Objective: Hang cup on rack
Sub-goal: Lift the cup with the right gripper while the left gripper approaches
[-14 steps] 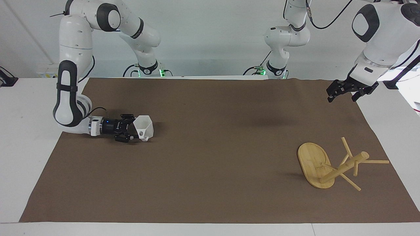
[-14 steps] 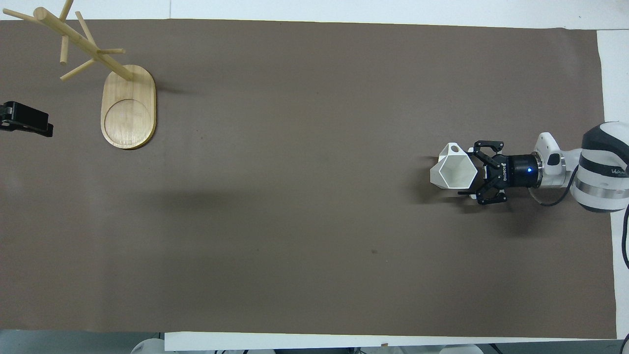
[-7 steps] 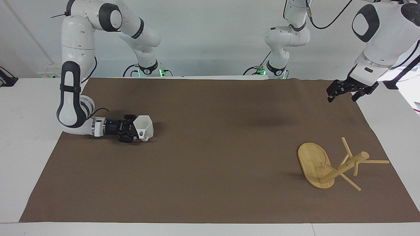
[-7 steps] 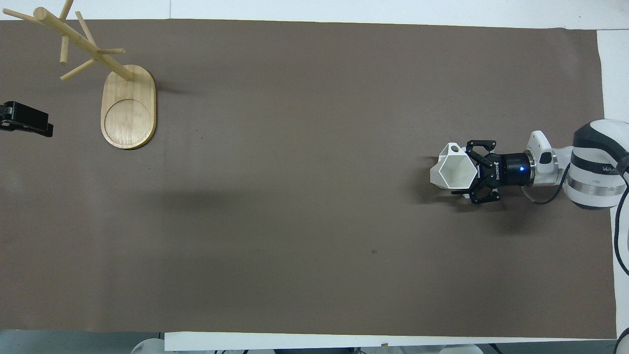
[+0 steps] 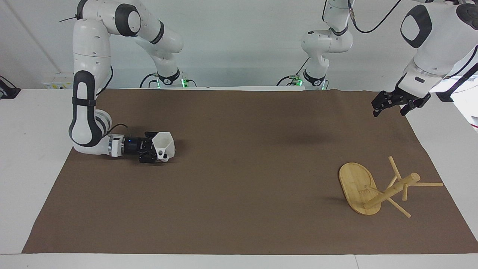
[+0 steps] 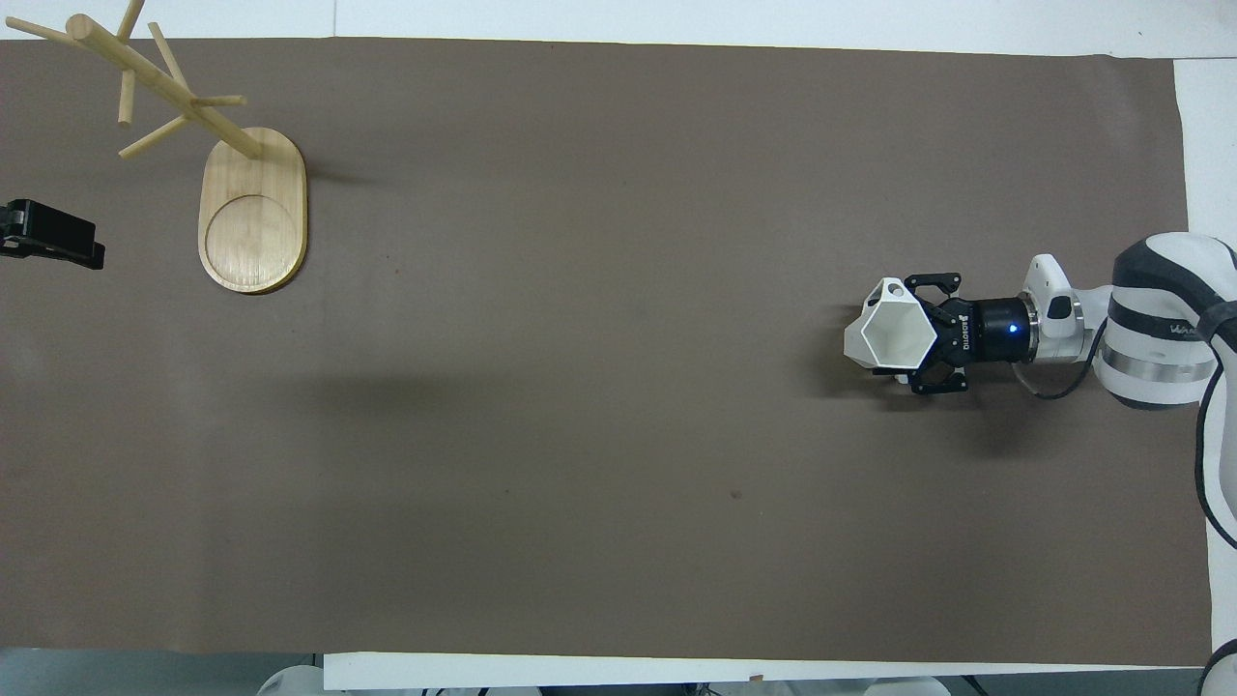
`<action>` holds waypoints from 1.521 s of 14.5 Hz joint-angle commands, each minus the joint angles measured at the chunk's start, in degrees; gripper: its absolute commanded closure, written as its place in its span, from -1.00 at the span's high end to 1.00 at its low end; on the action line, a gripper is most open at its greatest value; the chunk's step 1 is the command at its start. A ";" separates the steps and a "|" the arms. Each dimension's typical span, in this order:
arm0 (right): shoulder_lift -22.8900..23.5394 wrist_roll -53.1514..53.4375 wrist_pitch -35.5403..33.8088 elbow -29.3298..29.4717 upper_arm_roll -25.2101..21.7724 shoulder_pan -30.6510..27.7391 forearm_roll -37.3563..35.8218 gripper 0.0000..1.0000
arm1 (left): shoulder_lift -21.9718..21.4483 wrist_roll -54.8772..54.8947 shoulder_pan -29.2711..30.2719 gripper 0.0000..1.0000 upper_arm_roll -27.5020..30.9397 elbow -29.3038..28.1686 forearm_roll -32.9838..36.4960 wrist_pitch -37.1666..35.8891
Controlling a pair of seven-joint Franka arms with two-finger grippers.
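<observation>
The white faceted cup (image 5: 164,145) stands on the brown mat toward the right arm's end, its mouth up in the overhead view (image 6: 891,327). My right gripper (image 5: 157,151) lies low and level just above the mat, its fingers closing in on the cup's lower body (image 6: 906,334). The bamboo rack (image 5: 357,186) stands upright on its oval base toward the left arm's end, with its post and pegs above (image 6: 253,208). My left gripper (image 5: 389,106) (image 6: 50,237) hangs open and empty over the mat's edge, nearer the robots than the rack.
The brown mat (image 5: 239,186) covers most of the white table. Nothing else lies on it between the cup and the rack.
My right gripper has slid forward onto the cup and its fingers have begun to close from wide open. The cup, rack and left arm stay put.
</observation>
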 commanded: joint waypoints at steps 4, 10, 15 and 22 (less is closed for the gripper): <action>-1.60 4.25 2.00 -0.23 0.72 4.54 5.29 -0.14 | -0.95 0.40 0.08 1.00 0.04 -0.55 1.11 -0.06; -8.18 12.50 10.50 1.71 3.01 17.80 20.23 -0.19 | -0.95 0.31 -0.01 1.00 0.04 -0.55 1.11 0.03; -8.90 19.36 21.49 3.38 3.10 29.76 33.68 -0.19 | -1.65 -3.01 -3.33 1.00 -0.39 -1.52 0.58 -1.29; -11.09 24.65 41.69 6.28 3.19 43.13 39.76 -0.19 | -0.86 -27.43 -19.24 1.00 -0.31 -2.66 0.58 5.72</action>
